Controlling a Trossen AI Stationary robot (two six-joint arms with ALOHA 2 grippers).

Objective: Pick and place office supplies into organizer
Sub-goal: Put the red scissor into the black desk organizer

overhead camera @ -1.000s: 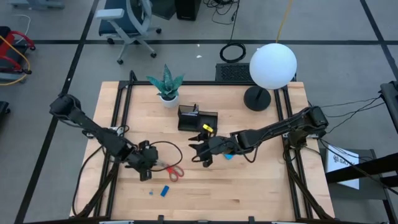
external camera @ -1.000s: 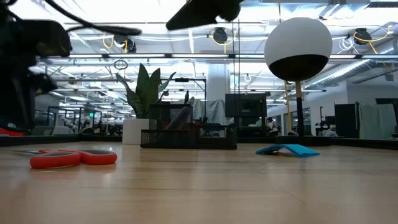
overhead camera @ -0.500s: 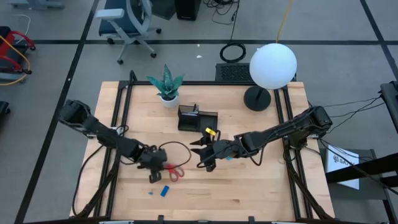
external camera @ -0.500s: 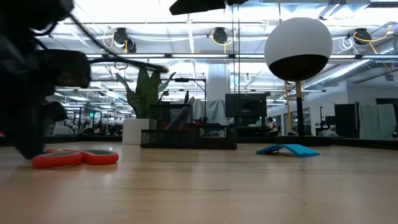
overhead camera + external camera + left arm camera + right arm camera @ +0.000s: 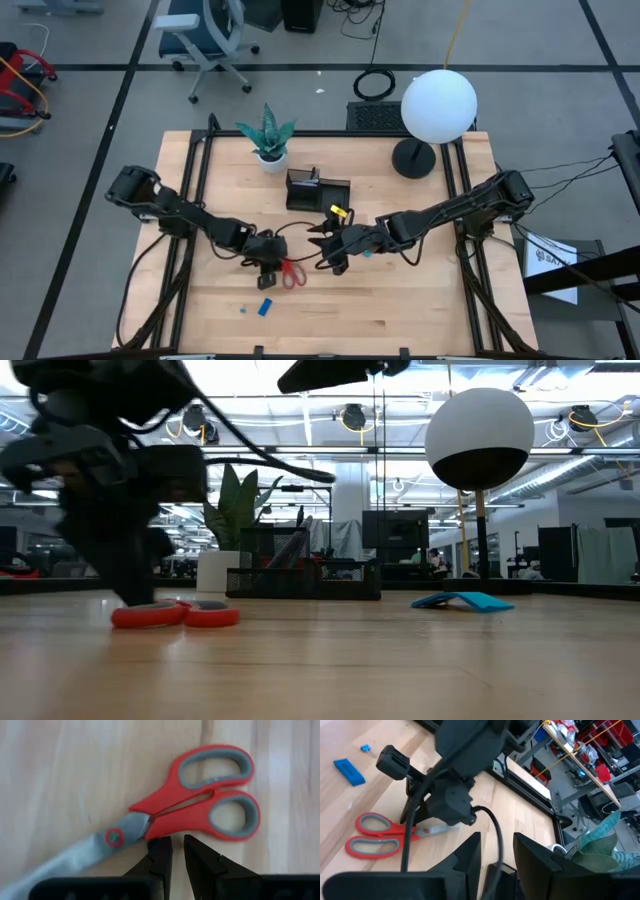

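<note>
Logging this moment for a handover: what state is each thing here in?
Scissors: flat on table, blades closed, not gripped.
Left claw: nearly shut, empty, tips beside the scissors' handles.
Right claw: raised above the table in front of the organizer; nothing visibly held.
Organizer: upright, by the plant.
Notepad: bent, on table.
Blue block: loose on table.
Lamp: upright.
Plant: upright.

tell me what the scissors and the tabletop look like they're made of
Scissors: handles look like matte red plastic with grey, probably rubbery liners in the loops; the blades look like dull grey metal, pinned by a red-ringed rivet. Tabletop: pale wood, likely butcher-block planks, with visible grain, seams between strips and a low sheen.
</note>
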